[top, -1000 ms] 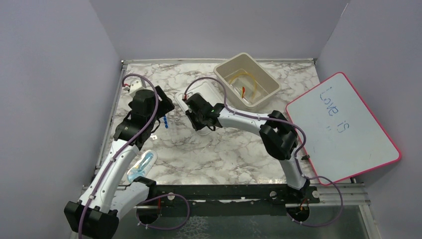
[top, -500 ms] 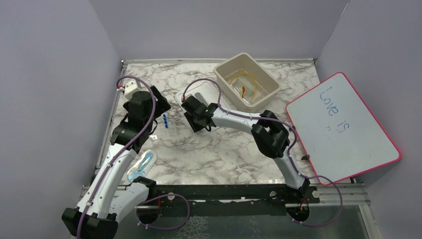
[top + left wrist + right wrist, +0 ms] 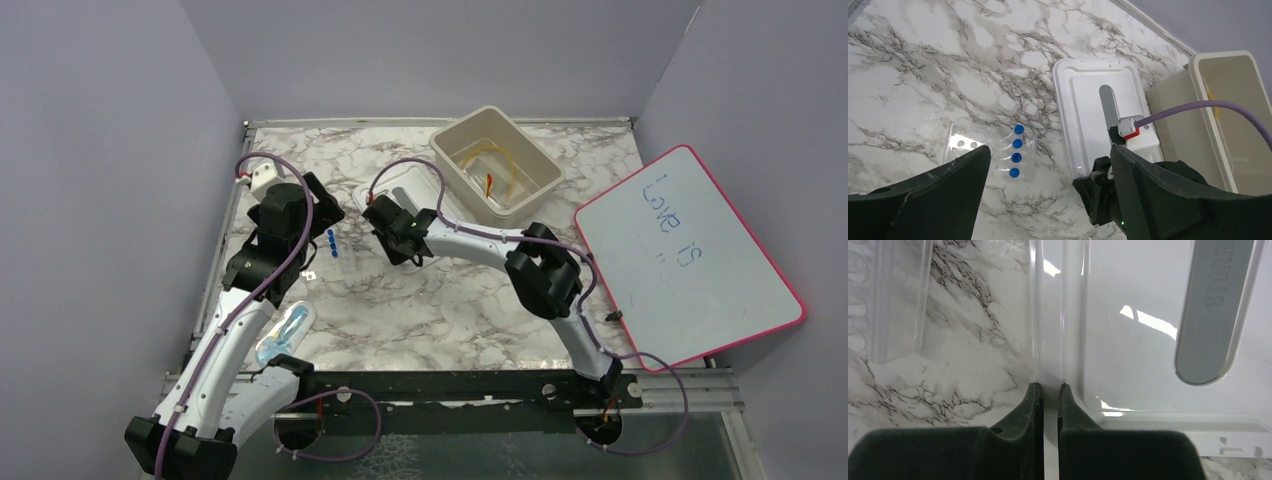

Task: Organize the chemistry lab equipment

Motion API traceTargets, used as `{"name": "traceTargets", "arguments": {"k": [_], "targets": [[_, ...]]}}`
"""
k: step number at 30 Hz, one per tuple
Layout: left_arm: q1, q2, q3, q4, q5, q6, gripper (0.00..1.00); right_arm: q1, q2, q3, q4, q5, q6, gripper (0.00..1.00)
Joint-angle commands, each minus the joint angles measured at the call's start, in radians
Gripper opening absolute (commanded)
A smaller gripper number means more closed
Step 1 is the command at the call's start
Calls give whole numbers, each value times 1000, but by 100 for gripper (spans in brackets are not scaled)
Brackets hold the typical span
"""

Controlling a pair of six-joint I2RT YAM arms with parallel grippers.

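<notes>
Marble-veined table [image 3: 440, 300] underneath everything, walled in pale grey. On its right edge, tilted, a pink-edged whiteboard [image 3: 690, 260] with blue handwriting. Toward the back, set at an angle, a beige bin [image 3: 460, 126]. Just beside the bin's left wall, flat on the marble, a white lid [image 3: 1083, 110] with a grey oval strip down its middle.

At the lid's near end, the right gripper [image 3: 1049, 388]: fingers set narrow, pinching the raised rim along the lid's left side. One tip on the marble side of that ridge, the other on the lid's inner panel. Rest of the lid spread out ahead and to the right of the fingertips in the wrist view.

Left of the lid and above the table, the left gripper [image 3: 1048, 150]: fingers spread wide, holding nothing. Between them in the wrist view, but down on the marble and touching neither, a clear plastic packet [image 3: 993, 152], closer to the left finger than to the right. Bare marble between this packet and the lid, so apart from the right gripper's fingers.

Near the front edge, beside the left arm's lower link, a second clear packet [image 3: 283, 335] with something pale blue inside; too small to tell what.

Inside the bin, well away from both sets of fingers, an amber rubber tubing coil [image 3: 505, 160] and, within its loop, a red-tipped dropper [image 3: 489, 184].

Inside the packet under the left gripper, four tiny blue-capped pieces [image 3: 1017, 144] in a short row.
</notes>
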Motion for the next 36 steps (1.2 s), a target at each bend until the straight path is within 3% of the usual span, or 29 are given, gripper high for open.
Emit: {"name": "traceTargets", "arguments": {"k": [1, 8, 16, 24, 36], "targets": [[3, -1, -27, -10, 29, -25, 93, 7, -97, -81, 20, 18, 44, 1], [3, -3, -47, -4, 72, -65, 94, 6, -264, -199, 139, -53, 93, 1], [4, 23, -66, 49, 257, -114, 98, 1, -395, -306, 228, -116, 151, 1], [4, 95, -139, 197, 466, -131, 99, -7, -511, -432, 348, -186, 200, 1], [4, 216, -233, 439, 658, -273, 96, -17, -626, -544, 448, -283, 255, 1]]}}
